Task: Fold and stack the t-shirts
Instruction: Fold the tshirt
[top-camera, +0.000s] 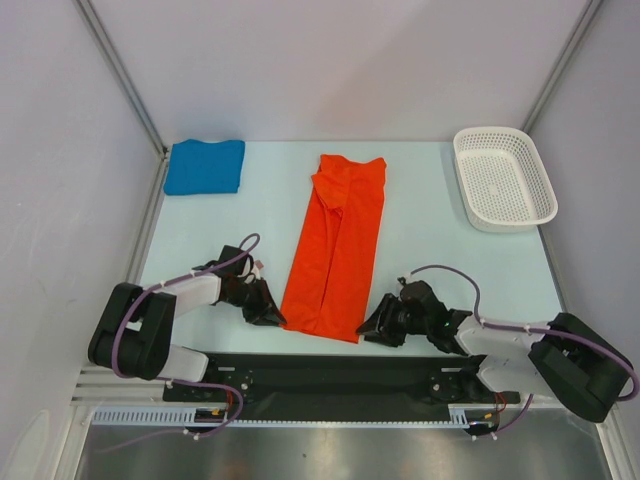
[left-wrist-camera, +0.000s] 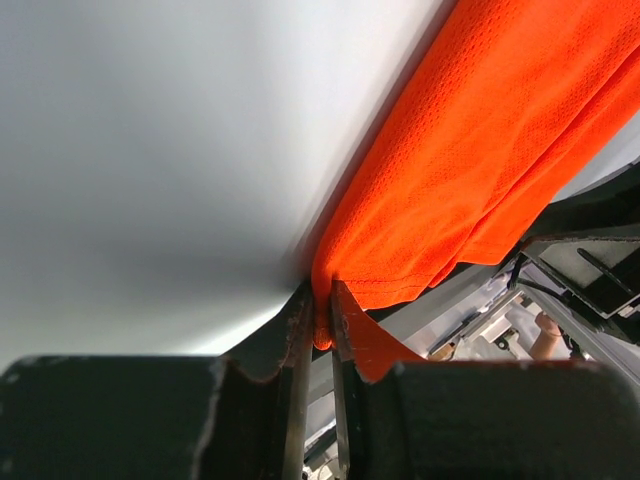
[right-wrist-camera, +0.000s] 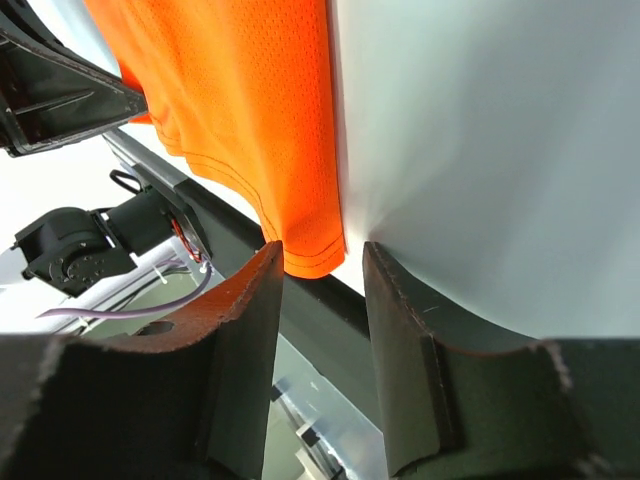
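The orange-red t-shirt lies folded into a long narrow strip down the middle of the table, its hem toward the arms. The blue t-shirt rests folded at the far left corner. My left gripper is at the strip's near left corner. In the left wrist view this gripper is shut on that corner of the orange-red cloth. My right gripper is at the near right corner. In its wrist view the right gripper is open, and the hem corner of the shirt reaches just between its fingertips.
A white perforated basket stands at the far right of the pale table. The dark mounting rail of the arm bases runs along the near edge. Grey walls close the left and right sides.
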